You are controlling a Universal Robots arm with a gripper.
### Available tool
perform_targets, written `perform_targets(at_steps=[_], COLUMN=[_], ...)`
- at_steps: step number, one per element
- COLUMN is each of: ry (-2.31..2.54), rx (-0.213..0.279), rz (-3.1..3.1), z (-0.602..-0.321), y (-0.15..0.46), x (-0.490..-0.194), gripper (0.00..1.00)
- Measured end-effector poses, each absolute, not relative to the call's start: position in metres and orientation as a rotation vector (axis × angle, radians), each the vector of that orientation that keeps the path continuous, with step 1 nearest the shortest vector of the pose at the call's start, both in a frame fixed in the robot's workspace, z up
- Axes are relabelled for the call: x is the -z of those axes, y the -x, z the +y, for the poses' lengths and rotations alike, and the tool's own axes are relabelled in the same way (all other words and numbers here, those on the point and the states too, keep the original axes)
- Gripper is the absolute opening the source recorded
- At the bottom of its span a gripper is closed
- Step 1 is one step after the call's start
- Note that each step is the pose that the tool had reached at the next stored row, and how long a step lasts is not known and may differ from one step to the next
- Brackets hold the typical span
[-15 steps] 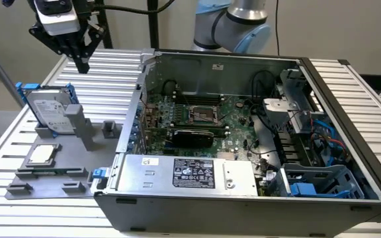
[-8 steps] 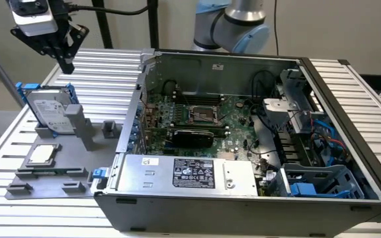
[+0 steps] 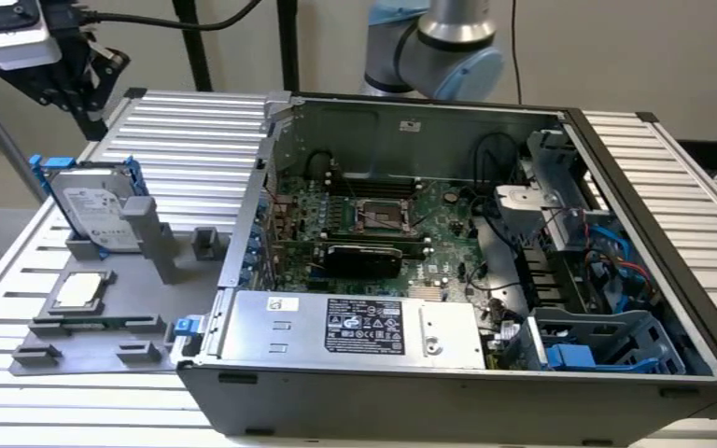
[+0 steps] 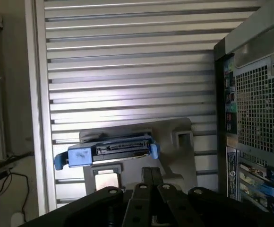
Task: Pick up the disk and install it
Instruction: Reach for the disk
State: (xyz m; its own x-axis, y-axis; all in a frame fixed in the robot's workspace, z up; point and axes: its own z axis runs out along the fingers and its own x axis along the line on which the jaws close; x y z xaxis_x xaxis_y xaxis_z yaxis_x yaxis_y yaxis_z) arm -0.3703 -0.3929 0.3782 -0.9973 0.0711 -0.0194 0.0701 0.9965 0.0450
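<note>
We find the disk [image 3: 94,207], a flat silver-grey metal drive with a white label in a bright blue plastic frame, standing on edge in a slot of the grey fixture plate [image 3: 85,350]. In the exterior view it is at nine o'clock from the open dark-grey computer case [image 3: 458,401]. The black gripper [image 4: 152,172] hangs above the disk, well apart from it, with nothing seen in its grasp; it is clenched shut. In our judgement the approach should come straight down, centred over the disk's upper edge and squared to its flat faces. The lift should be vertical so the frame does not bind in the slot. The plate also holds a small square silver chip [image 3: 81,291] in a shallow tray at six o'clock from the disk. The case holds a green circuit board [image 3: 384,219], a large grey box with a black label [image 3: 358,327] at six o'clock, and a blue-grey plastic drive cage [image 3: 608,341] at four o'clock, seemingly unoccupied.
</note>
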Motion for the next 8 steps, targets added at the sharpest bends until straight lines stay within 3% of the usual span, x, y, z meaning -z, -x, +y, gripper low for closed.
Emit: perform_targets(at_steps=[8], ry=[-0.110], rx=[-0.065], rz=[3.118], z=[-0.391], y=[0.407], x=[-0.371], gripper=[0.00])
